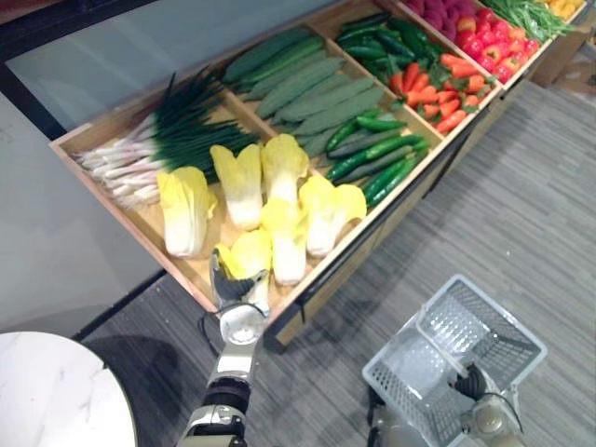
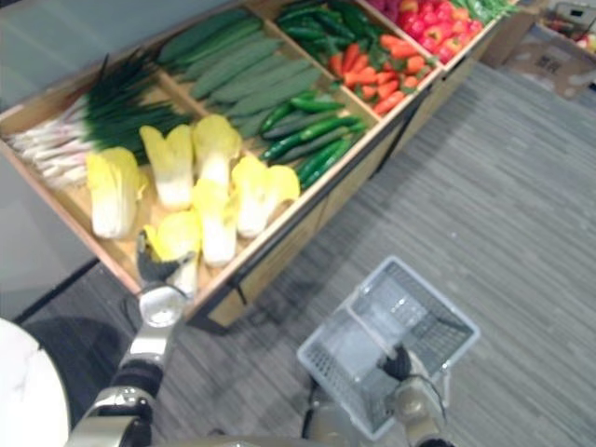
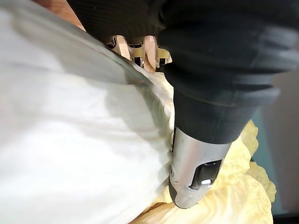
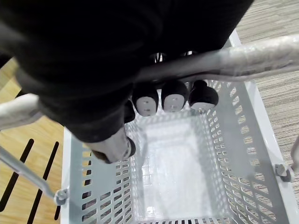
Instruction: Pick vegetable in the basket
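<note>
Now left robot hand [image 1: 229,284] at 7 o'clock, fingers and thumb open round pale yellow-white napa cabbage [image 1: 247,253] lying at near edge of wooden display tray [image 1: 142,219]. Right robot hand [image 1: 473,384] at 5 o'clock, fingers curled round grey handle [image 4: 243,58] of grey plastic mesh basket [image 1: 501,314], above floor.

A long wooden tray [image 1: 142,219] runs from the left of the frame to the upper right. Green onions [image 1: 158,140] lie at its left end. Cabbages [image 1: 251,182] lie below them, with cucumbers [image 1: 372,154] to the right. The left hand [image 1: 226,284] is on the front cabbage [image 1: 244,253]. The basket [image 1: 484,335] is at the lower right, below the tray. A round table [image 1: 56,391] is at the lower left.
</note>
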